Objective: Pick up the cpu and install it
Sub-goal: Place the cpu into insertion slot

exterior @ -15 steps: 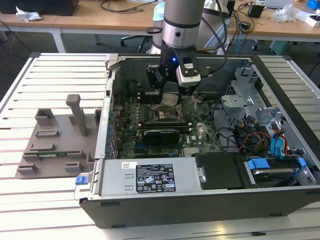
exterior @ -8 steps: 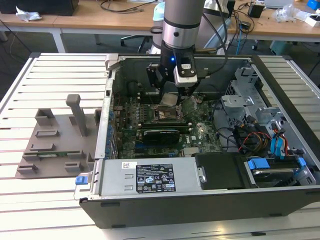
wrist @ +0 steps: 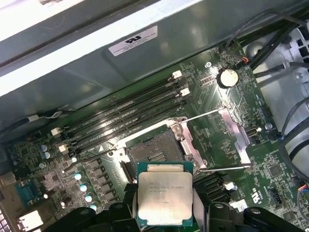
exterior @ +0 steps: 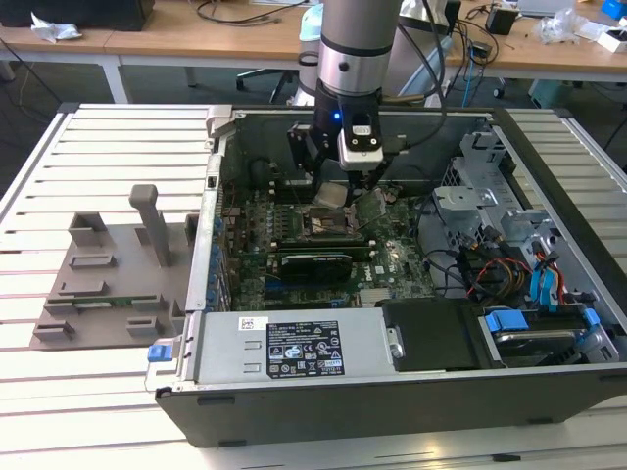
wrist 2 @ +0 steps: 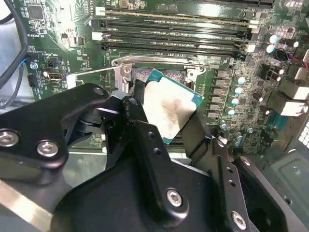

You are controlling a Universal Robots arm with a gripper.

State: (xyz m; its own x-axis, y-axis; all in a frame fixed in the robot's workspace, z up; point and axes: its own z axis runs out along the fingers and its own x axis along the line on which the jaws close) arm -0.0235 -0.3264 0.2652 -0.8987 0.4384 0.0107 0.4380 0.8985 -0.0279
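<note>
Cpu (wrist: pixel 165 193) — small flat square chip, silvery lid, thin green rim — pinched at its edges by the black metal gripper (wrist 2: pixel 169 116), just above the open dark metal-framed socket (wrist: pixel 152 153). Risk: lowered skewed to that socket, bent pins or a jammed corner.

Small square silver-lidded cpu (wrist: pixel 165 199) showed a teal-green rim and faint dark print lines. Flat circuit board (wrist: pixel 270 169) was green, speckled with pale capacitors (wrist: pixel 77 176). Jointed metal gripper (wrist 2: pixel 166 106) was matte black. Slotted plastic fixture plate (exterior: pixel 98 284) was grey.
</note>
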